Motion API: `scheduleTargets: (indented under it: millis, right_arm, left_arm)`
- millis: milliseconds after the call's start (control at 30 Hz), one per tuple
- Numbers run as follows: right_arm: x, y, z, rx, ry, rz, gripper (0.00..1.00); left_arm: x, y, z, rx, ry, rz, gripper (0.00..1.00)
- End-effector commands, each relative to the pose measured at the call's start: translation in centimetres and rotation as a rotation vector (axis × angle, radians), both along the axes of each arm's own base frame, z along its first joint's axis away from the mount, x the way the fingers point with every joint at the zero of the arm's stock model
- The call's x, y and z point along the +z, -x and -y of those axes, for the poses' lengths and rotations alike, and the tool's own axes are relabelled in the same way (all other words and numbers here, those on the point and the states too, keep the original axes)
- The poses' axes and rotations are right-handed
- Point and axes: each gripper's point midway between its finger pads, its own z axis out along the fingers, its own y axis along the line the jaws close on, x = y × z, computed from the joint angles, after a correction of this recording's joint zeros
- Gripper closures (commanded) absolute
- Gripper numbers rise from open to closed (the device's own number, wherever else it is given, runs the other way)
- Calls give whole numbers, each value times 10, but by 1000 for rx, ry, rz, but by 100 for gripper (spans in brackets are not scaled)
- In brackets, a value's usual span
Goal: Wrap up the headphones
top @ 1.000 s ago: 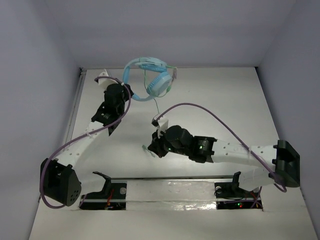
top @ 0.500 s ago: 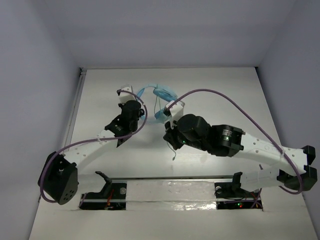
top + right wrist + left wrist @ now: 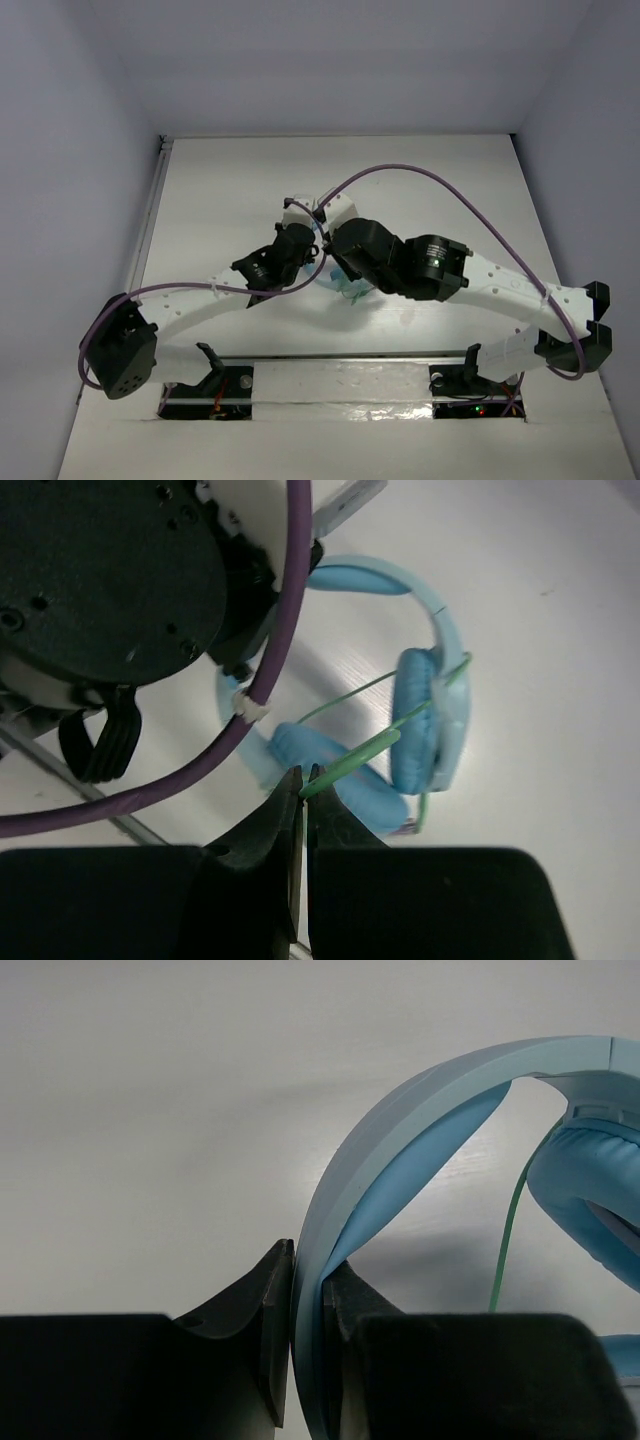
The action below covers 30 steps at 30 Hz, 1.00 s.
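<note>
The light blue headphones show best in the right wrist view: headband point(image 3: 400, 585), two padded earcups point(image 3: 420, 720), and the thin green cable point(image 3: 350, 765). My right gripper point(image 3: 305, 780) is shut on the green cable just above the earcups. My left gripper point(image 3: 308, 1290) is shut on the blue headband point(image 3: 400, 1130), with one earcup point(image 3: 590, 1190) and the cable point(image 3: 507, 1230) to its right. In the top view the two wrists meet mid-table. Only a bit of the headphones point(image 3: 337, 281) shows under the right gripper point(image 3: 335, 212) and left gripper point(image 3: 300, 212).
The left arm's black wrist point(image 3: 110, 580) and a thick purple arm cable point(image 3: 290, 600) sit close beside my right gripper. Another purple cable point(image 3: 430, 185) arcs over the right arm. White walls bound the table at the back and sides.
Both arms moved toward the middle of the table and drew together. The headphones came along in the left gripper, and are now mostly hidden under the wrists.
</note>
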Motion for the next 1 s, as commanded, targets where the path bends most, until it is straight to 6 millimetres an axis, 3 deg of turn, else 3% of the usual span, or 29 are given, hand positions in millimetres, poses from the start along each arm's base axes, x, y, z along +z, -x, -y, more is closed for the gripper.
scheduleTargets:
  millis: [0, 267, 433, 533, 667, 800, 867, 933, 967]
  right_arm:
    - [26, -19, 22, -96, 21, 108, 100]
    - [11, -50, 51, -260, 5, 144, 98]
    - [4, -79, 71, -368, 28, 183, 97]
    - [3, -88, 70, -383, -1, 198, 95]
    - [0, -101, 75, -407, 1, 216, 91]
    - [-10, -104, 82, -441, 14, 220, 90]
    - [-23, -102, 84, -449, -9, 192, 90]
    - [-21, -101, 80, -441, -96, 179, 90]
    - [-30, -99, 80, -438, -102, 166, 90]
  left_arm:
    - [19, 0, 14, -16, 90, 14, 100]
    - [19, 20, 12, -74, 96, -36, 100]
    - [22, 37, 23, -150, 93, -71, 100]
    - [22, 52, 36, -216, 84, -99, 100]
    - [24, 60, 37, -241, 73, -115, 100]
    - [49, 64, 30, -224, 156, -74, 100]
    - [72, 69, 32, -253, 210, -43, 100]
    - [91, 69, 32, -260, 240, -16, 100]
    - [92, 70, 30, -255, 234, -20, 100]
